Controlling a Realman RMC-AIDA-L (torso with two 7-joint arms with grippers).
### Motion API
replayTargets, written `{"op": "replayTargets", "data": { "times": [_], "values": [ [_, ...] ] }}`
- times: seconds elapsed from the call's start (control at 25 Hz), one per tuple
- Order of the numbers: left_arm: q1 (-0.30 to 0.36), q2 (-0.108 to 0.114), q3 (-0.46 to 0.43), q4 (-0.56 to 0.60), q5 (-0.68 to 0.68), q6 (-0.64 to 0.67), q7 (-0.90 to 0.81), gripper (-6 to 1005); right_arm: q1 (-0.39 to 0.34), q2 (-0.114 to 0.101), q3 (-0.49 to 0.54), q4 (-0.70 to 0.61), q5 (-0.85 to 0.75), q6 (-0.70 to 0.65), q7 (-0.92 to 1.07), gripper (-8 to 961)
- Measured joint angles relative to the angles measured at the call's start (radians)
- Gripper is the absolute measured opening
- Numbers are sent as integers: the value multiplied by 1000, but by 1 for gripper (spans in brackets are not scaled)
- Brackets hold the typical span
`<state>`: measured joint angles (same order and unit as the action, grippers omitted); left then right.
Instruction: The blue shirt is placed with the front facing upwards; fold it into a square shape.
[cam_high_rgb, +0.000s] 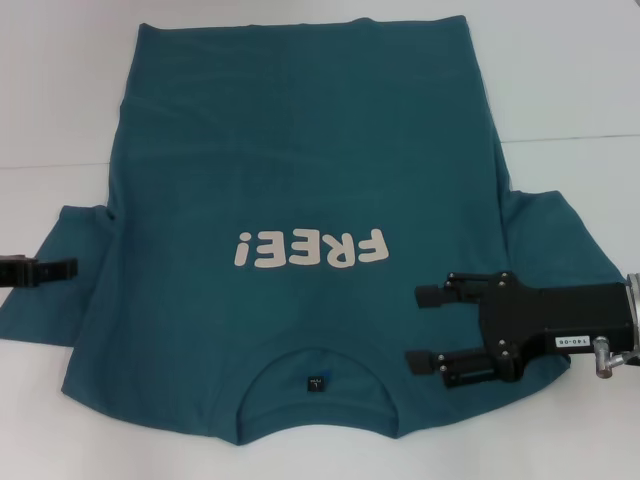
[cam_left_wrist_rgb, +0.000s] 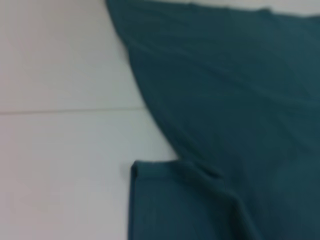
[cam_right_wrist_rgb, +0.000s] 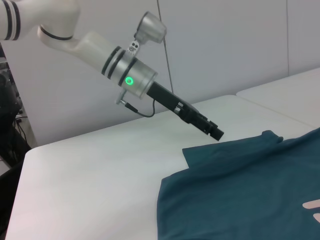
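Fingers (cam_high_rgb: 432, 293) of right gripper (cam_high_rgb: 436, 327) are spread, nothing between them, hovering over shirt (cam_high_rgb: 300, 170) by its right shoulder. Left gripper (cam_high_rgb: 60, 268) sits at left sleeve (cam_high_rgb: 55, 290) edge; can't tell its fingers. Shirt lies flat on table (cam_high_rgb: 580, 90), print up, collar toward robot. Looks like pre-fold stage, nothing folded yet. Next move prob needs both sleeve edges pinched & carried inward. Plenty of bare table either side.

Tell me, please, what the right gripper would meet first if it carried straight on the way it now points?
The right gripper, jaws open, points across the blue shirt toward its collar side; likely only shirt fabric, though its height above the cloth is unclear.
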<state>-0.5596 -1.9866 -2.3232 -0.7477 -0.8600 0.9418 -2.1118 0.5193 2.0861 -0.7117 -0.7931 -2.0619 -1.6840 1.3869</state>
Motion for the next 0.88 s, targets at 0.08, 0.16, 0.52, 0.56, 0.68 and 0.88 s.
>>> {"op": "replayTargets", "data": {
  "times": [0.08,0.16,0.52,0.56,0.68,0.88],
  "values": [
    [-22,-1,0,25,50,-31,-24,811,0,0,0,0,0,0,2,910],
    [-33,0,0,45,73,-53,-38,810,0,0,0,0,-1,0,4,910],
    [-43,36,-27,122,87,-99,-96,807,3,0,0,0,0,0,7,910],
    [-44,41,-35,131,87,-101,-98,807,3,0,0,0,0,0,7,910],
    [-46,47,-48,145,87,-102,-100,808,7,0,0,0,-1,0,7,910],
    [-59,56,-49,179,88,-109,-95,806,10,0,0,0,0,0,8,910]
  ]
}}
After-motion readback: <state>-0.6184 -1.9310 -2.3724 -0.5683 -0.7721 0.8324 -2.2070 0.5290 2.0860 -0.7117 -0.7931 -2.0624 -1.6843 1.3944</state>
